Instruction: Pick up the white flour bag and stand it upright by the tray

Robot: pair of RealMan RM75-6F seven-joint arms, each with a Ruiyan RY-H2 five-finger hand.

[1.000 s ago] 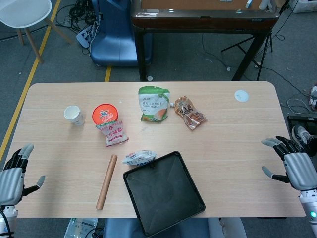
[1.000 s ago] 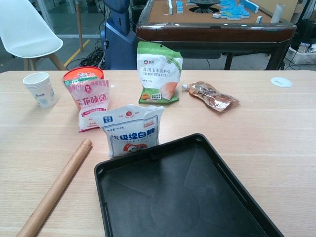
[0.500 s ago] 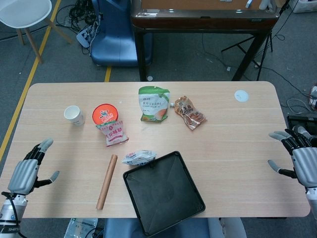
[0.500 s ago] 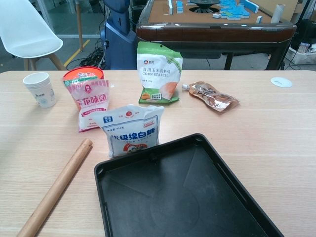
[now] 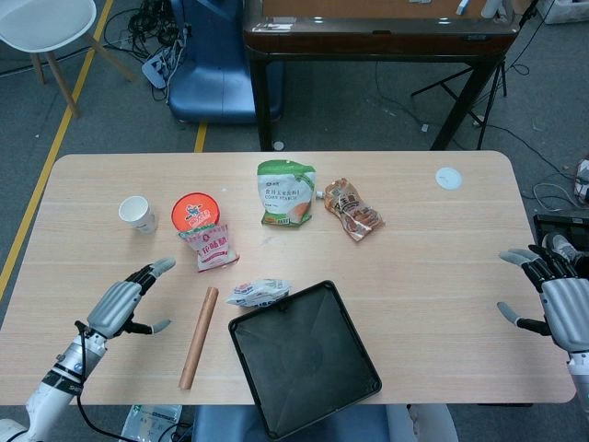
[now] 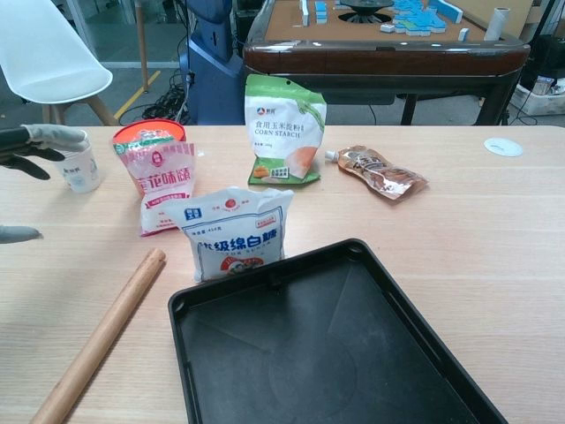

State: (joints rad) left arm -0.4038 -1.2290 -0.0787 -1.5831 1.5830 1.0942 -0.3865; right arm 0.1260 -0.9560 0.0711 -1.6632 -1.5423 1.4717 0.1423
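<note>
Rolling pin (image 5: 198, 337) beside flour bag (image 5: 259, 292)

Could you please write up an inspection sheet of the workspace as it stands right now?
Surface: light wooden table, no spills seen.
Job's things: white flour bag stands upright against the far-left edge of the black tray, untouched.
Clutter: rolling pin, paper cup, red-lidded tub, pink-printed packet, green corn starch bag, brown pouch, white disc.
Hands: left hand over the table left of the rolling pin, fingers apart, holding nothing; right hand off the table's right edge, fingers apart, holding nothing.
Cables: bundles on the floor behind the table.
Surroundings: white chair, blue seat, dark table.
</note>
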